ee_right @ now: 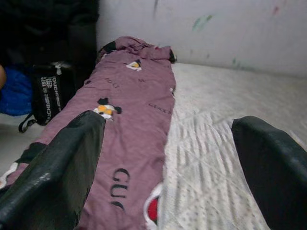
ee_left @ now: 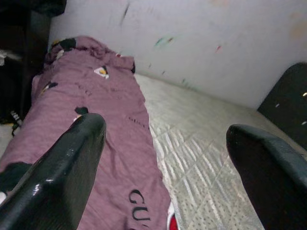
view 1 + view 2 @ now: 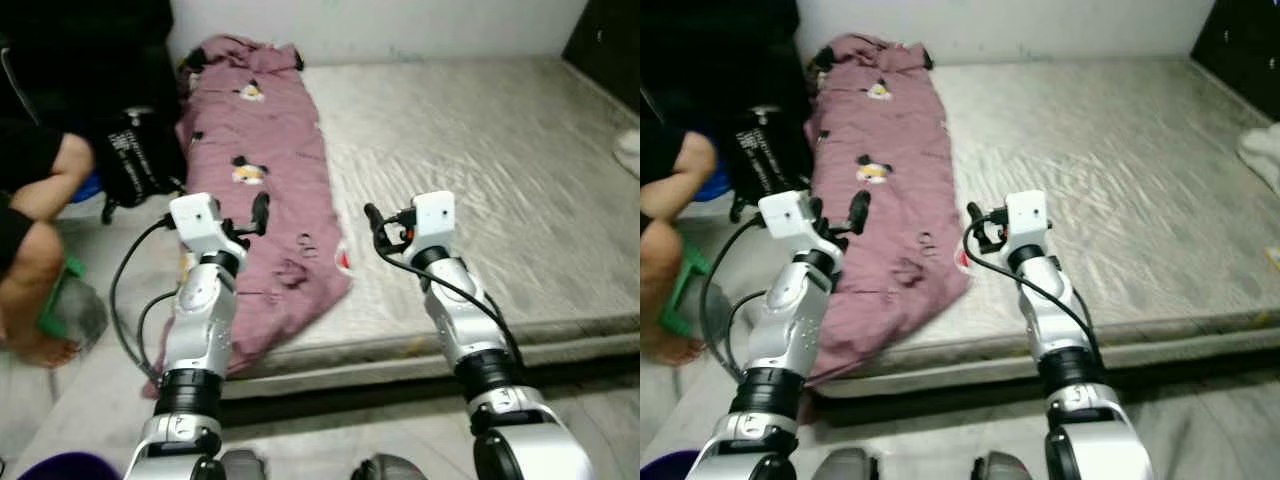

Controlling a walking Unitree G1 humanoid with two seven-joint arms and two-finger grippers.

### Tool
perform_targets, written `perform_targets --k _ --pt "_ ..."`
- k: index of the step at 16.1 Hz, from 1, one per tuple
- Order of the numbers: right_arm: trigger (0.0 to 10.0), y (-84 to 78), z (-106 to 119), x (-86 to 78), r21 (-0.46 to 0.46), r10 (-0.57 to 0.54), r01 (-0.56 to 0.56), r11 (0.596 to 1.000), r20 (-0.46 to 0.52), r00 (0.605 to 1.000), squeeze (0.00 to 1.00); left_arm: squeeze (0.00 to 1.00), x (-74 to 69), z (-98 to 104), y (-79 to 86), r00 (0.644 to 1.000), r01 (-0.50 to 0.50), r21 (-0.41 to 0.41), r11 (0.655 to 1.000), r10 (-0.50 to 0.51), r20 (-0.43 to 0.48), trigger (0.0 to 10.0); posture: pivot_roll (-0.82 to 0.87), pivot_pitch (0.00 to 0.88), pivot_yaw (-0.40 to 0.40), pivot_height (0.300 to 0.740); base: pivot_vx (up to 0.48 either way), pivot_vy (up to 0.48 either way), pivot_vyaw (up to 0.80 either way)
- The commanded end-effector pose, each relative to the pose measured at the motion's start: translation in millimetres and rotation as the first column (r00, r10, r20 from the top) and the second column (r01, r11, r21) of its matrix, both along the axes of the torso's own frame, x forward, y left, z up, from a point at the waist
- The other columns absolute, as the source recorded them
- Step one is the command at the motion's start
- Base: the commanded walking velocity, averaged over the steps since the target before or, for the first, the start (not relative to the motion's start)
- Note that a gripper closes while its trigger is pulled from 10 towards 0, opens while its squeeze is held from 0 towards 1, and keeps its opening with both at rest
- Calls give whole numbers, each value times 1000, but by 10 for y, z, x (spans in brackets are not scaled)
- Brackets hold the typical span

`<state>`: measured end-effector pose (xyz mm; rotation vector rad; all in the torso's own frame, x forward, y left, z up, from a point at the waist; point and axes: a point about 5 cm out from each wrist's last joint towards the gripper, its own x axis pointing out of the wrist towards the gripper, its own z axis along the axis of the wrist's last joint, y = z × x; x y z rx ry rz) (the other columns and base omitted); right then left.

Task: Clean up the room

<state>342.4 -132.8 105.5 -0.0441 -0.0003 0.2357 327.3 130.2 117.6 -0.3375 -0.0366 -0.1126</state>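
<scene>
Blanket [image 3: 268,190], mauve with cartoon prints, lies as a long strip down the left side of the mattress [image 3: 480,180], its long axis running from the upper left of the frame toward the lower centre, the near end drooping over the bed's edge. Left hand [image 3: 248,222] hovers over that strip, fingers wide and empty; right hand [image 3: 382,232], also wide, sits just beside its right border. I judge the left nearer. The right wrist view adds a black bag [image 1: 50,93] beside the bed.
</scene>
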Motion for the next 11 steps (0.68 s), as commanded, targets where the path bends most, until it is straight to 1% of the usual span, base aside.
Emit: perform_targets --k 1,4,6,11 --pt "10000 63 47 21 10 13 -14 1000 15 1000 0 0 5 34 69 1000 -19 2 1000 19 19 10000 4 0 -26 740 0 0 0" --pt "10000 65 46 21 7 16 -16 1000 13 1000 0 0 3 41 66 1000 -15 9 1000 15 22 10000 4 0 -26 740 0 0 0" --pt "10000 64 32 22 4 18 -18 1000 9 1000 0 0 -6 65 37 999 13 1 1000 -13 50 10000 3 0 -24 740 0 0 0" --pt "10000 67 29 22 7 18 -18 1000 6 1000 0 0 -10 72 29 998 23 -3 1000 -23 60 10000 3 0 -24 740 385 0 0"
